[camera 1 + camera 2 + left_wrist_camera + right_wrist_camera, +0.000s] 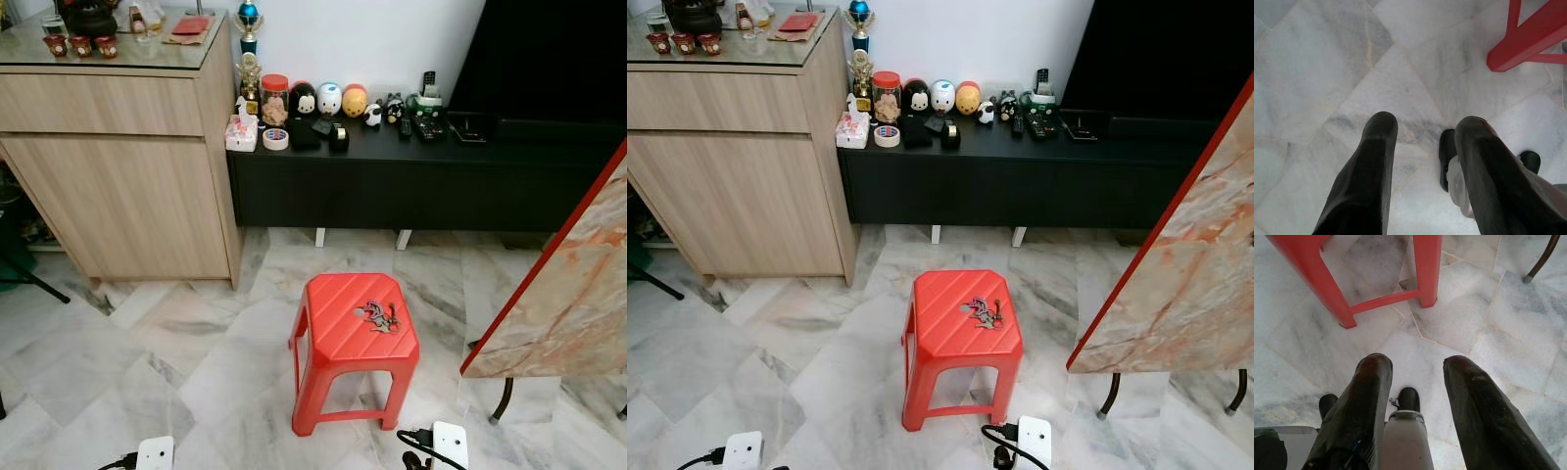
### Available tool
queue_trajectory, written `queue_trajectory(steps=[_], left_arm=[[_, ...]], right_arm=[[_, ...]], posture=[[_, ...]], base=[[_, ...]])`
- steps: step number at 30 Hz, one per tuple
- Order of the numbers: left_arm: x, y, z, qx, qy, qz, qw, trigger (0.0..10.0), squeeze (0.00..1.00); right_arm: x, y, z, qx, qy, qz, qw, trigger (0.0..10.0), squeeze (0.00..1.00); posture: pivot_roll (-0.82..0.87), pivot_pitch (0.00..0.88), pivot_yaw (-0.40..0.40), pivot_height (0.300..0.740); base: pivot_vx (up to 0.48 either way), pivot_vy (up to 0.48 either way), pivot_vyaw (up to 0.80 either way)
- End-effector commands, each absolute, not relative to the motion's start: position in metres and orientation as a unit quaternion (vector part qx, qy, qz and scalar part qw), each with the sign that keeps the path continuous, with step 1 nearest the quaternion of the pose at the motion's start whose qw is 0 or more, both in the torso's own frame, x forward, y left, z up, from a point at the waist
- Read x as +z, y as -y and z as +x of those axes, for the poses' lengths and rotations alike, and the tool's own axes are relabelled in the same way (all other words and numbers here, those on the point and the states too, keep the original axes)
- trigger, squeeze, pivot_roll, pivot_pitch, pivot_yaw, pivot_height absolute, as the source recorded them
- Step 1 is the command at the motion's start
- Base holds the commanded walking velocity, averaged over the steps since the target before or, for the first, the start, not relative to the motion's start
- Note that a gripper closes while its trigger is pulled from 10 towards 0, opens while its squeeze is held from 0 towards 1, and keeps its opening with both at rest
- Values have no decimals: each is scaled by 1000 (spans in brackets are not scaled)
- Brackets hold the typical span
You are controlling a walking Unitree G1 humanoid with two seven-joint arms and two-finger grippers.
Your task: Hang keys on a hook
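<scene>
left gripper (1422,129) fingers apart, low over floor | right gripper (1415,367) fingers apart, empty, near stool legs | keys (379,315) on red stool (338,338) top, far-right part | next: right arm comes down over keys, pinch ring, no dragging | hook unseen

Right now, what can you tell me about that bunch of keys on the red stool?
The keys lie flat in a small tangled bunch on the ribbed top of the red plastic stool, toward its far right side. They look like dull metal with a round grey tag among them. Nothing but the stool touches them.
</scene>
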State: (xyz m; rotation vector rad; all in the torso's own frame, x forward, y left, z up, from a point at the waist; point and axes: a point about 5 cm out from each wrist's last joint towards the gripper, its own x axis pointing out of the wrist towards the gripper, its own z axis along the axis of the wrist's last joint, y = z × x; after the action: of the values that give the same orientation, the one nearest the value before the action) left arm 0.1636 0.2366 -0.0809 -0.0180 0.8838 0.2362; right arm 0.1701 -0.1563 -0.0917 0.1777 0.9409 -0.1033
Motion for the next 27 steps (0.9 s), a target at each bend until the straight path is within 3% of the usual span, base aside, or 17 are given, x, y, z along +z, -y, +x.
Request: queue_trajectory(steps=[1,5,27], left_arm=[[-81,-235,164,112,-426,-6,898,10000,0],[-81,-234,164,109,-425,-4,898,10000,0],[-79,-237,167,113,-418,7,901,10000,0]], right_arm=[[-91,159,170,-54,-452,86,886,10000,0],[-91,159,171,-53,-452,84,886,10000,0],[-92,159,169,-37,-453,64,888,10000,0]], posture=[[82,24,-81,740],[79,32,-80,740],[85,40,-77,740]], base=[[0,251,0],[0,311,0],[0,0,21]])
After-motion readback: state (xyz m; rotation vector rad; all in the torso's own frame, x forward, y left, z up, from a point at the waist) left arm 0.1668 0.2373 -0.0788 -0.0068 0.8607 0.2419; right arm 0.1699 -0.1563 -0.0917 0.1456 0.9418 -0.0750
